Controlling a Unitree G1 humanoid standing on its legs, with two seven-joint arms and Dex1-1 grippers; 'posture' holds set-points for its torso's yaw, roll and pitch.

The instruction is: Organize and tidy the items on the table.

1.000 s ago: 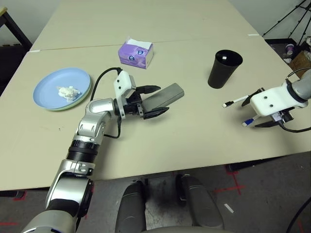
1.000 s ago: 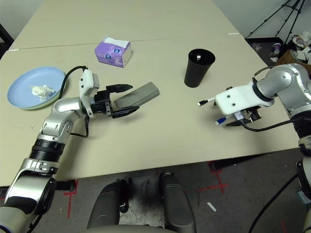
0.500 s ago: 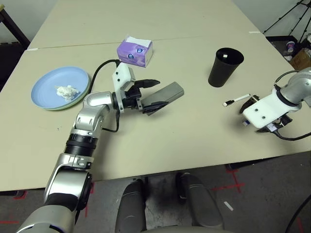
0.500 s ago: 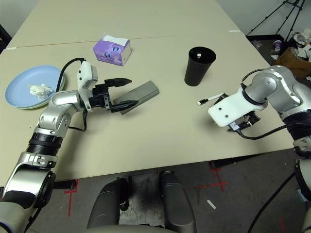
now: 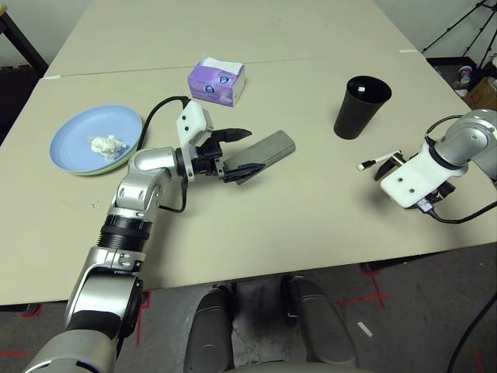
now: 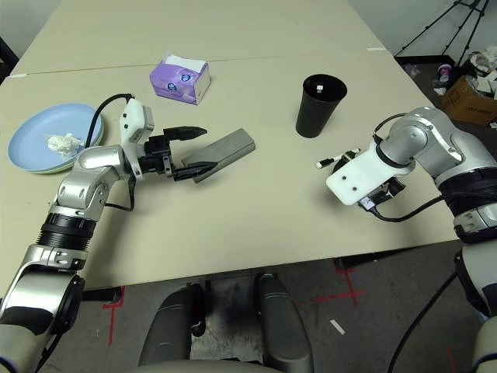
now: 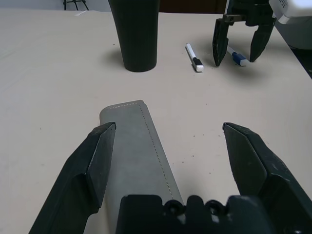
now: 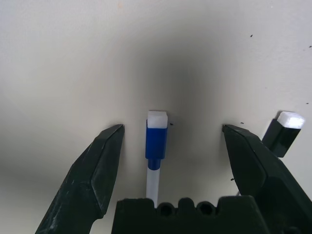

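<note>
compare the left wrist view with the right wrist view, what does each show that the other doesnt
Left wrist view alone: the grey glasses case between the open left gripper fingers, the tall black cup, and the right gripper from outside. Right wrist view alone: a close look straight down between the open right gripper's fingers. Both: the blue-capped pen, the black-capped pen, and the table.

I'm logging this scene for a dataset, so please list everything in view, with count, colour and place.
Table: one, beige.
Plates: light blue on pale green, far left.
Tissue: one, white, crumpled on the plates.
Tissue box: one, purple, far side.
Glasses case: one, grey, centre.
Cup: one, black, upright at right.
Pens: two, white; black-capped, blue-capped.
Left gripper: open around the case's end.
Right gripper: open, straddling the blue-capped pen.
</note>
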